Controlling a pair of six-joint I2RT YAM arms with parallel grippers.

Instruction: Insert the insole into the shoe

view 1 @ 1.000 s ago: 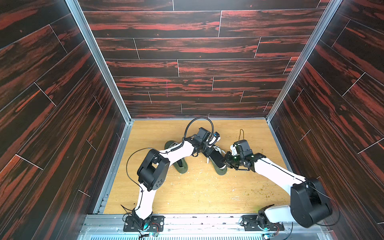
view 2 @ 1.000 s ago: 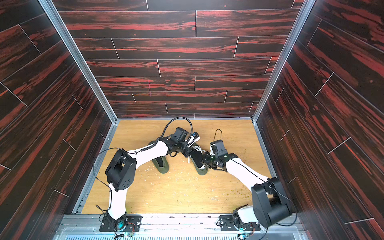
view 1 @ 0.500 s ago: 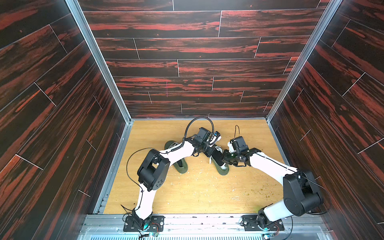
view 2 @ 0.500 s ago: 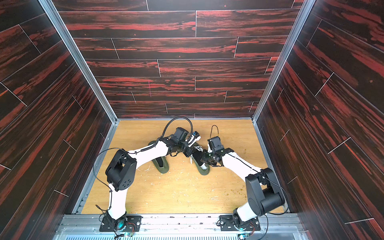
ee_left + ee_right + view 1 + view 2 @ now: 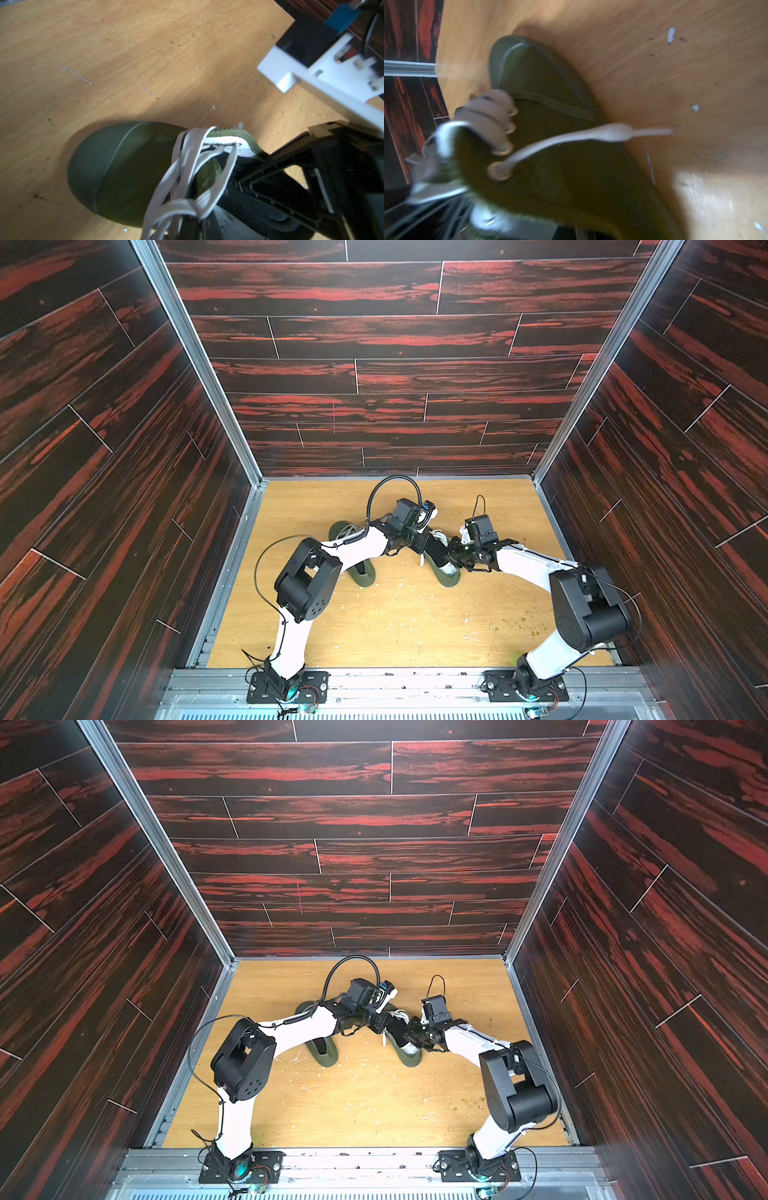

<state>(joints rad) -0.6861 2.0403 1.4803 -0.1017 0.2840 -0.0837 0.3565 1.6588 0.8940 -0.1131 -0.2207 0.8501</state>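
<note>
An olive green shoe (image 5: 453,578) (image 5: 411,1058) with white laces stands right of the floor's middle, its toe pointing to the back wall. The black insole (image 5: 436,549) (image 5: 397,1029) lies slanted in its opening, the front end under the laces and the heel end raised. My left gripper (image 5: 419,545) (image 5: 380,1025) is shut on the shoe (image 5: 124,166) at the laced throat. My right gripper (image 5: 457,558) (image 5: 413,1036) is shut at the heel end of the insole (image 5: 249,201), one of its fingers (image 5: 324,158) lying over it. The right wrist view shows the shoe's blurred toe, laces and side (image 5: 560,166).
A second olive shoe (image 5: 361,572) (image 5: 322,1052) stands to the left, partly under my left arm. Dark red plank walls close in the wooden floor (image 5: 395,626) on three sides. White crumbs and scuffs dot the floor.
My right gripper has moved left and toward the back, in against the shoe's heel end, and its jaws have narrowed slightly. The left arm has stayed where it was, and the shoe's heel end has shifted a little to the right.
</note>
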